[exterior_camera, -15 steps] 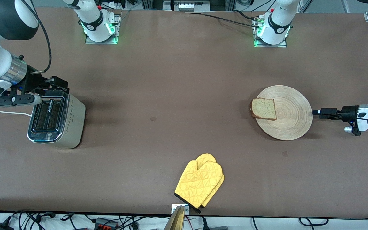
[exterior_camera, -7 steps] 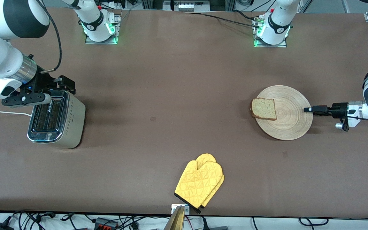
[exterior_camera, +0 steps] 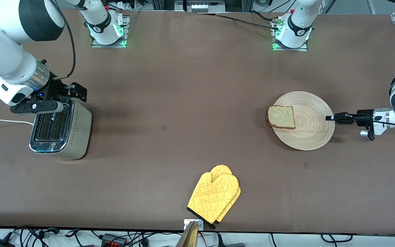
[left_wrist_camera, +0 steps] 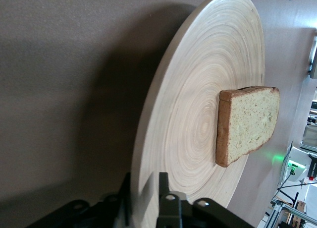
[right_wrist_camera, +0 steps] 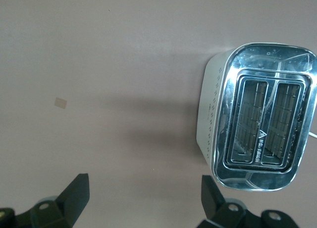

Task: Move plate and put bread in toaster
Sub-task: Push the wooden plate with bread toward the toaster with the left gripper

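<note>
The round wooden plate (exterior_camera: pixel 312 128) lies toward the left arm's end of the table, with the slice of brown bread (exterior_camera: pixel 281 117) on its edge toward the right arm's end. My left gripper (exterior_camera: pixel 329 117) is low at the plate's rim, its two fingers shut on the rim from above and below; the left wrist view shows the plate (left_wrist_camera: pixel 198 114), the bread (left_wrist_camera: pixel 247 124) and my gripper (left_wrist_camera: pixel 143 186). The toaster (exterior_camera: pixel 62 128) stands at the right arm's end, both slots empty. My right gripper (exterior_camera: pixel 68 93) hovers open and empty over the toaster's end nearer the bases; the toaster (right_wrist_camera: pixel 257 116) shows beside that gripper (right_wrist_camera: pixel 143 186).
A yellow oven mitt (exterior_camera: pixel 214 196) lies near the table's front edge, midway along it. The toaster's white cord (exterior_camera: pixel 2 120) runs off the table's end. Bare brown table lies between the toaster and the plate.
My left gripper has moved in and closed on the plate's rim, and the plate with the bread has shifted slightly toward the right arm's end. My right gripper has shifted slightly over the toaster.
</note>
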Robot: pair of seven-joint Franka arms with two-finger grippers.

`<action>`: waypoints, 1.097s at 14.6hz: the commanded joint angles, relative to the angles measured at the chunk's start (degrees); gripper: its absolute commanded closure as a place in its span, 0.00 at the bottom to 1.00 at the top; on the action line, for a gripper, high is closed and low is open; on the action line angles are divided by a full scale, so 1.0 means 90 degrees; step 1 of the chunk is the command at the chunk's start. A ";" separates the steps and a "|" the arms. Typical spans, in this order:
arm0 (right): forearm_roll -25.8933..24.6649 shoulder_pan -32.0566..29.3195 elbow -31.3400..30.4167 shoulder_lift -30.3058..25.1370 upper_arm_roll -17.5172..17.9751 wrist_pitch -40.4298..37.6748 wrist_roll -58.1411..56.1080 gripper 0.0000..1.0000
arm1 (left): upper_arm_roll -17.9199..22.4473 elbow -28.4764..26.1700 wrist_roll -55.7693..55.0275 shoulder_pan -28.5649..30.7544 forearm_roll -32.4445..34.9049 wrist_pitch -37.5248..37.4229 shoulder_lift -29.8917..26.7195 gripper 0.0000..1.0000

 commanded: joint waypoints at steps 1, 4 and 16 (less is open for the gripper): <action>-0.0096 0.0082 0.0092 0.0061 -0.0008 -0.0072 0.0122 0.00 | -0.0095 -0.0046 0.0255 0.0068 -0.0435 -0.0236 -0.0092 0.99; -0.0096 0.0072 0.0092 0.0080 -0.0008 -0.0082 0.0152 0.00 | -0.0095 -0.0046 0.0442 -0.0039 -0.1098 -0.0733 -0.0073 0.99; -0.0057 0.0062 0.0053 0.0100 -0.0008 -0.0091 0.0132 0.00 | -0.0086 -0.0095 0.0042 -0.2917 -0.3618 -0.0073 0.0015 1.00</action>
